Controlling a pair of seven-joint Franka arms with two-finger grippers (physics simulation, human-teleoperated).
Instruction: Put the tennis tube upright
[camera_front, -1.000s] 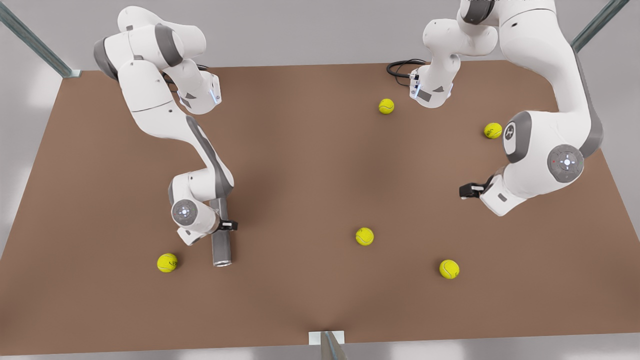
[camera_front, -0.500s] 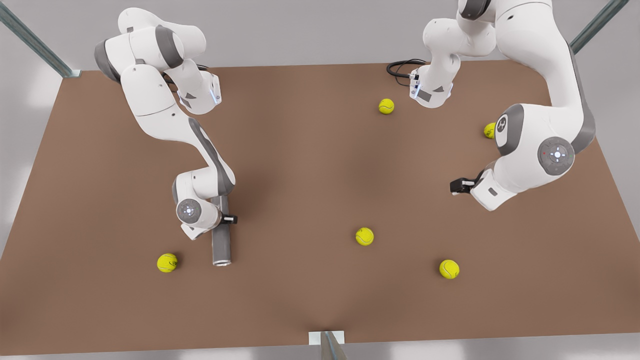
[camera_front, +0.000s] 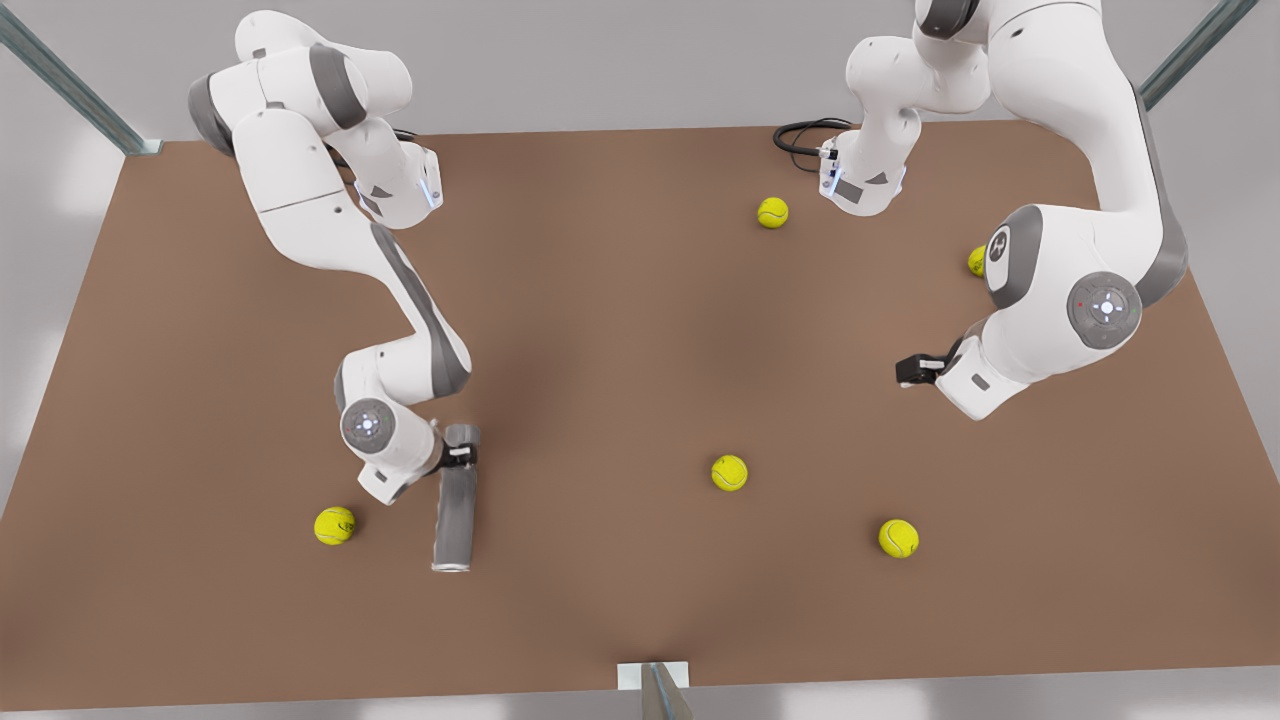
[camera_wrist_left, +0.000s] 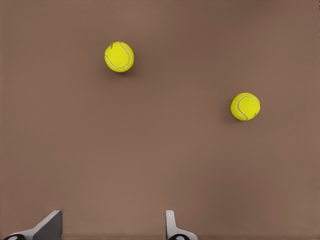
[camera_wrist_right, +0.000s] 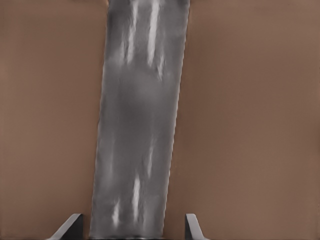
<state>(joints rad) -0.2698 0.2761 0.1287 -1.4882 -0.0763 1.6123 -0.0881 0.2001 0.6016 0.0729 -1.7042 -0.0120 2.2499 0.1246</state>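
- Tennis tube (camera_front: 455, 497): grey, near left part of the brown table (camera_front: 620, 330), lying flat, silvery rim end toward the near edge.
- Right gripper (camera_front: 458, 456): fingers (camera_wrist_right: 70, 227) open near the tube's far end.
- Left gripper (camera_front: 912, 369): right side, above the table, fingers (camera_wrist_left: 50, 226) apart, holding nothing.
- Tennis balls: one (camera_front: 334, 525) left of the tube, two (camera_front: 729, 472) (camera_front: 898, 538) at near right, two at far right.

The tennis tube (camera_front: 455, 500) looks like brushed grey metal with pale glossy streaks along its length (camera_wrist_right: 137, 125) and a brighter silvery rim at its near end. The table (camera_front: 620, 330) is flat, matt brown, smooth. The balls (camera_wrist_left: 119, 56) look fuzzy yellow-green felt. The arms (camera_front: 1060, 110) are glossy white plastic with grey joints
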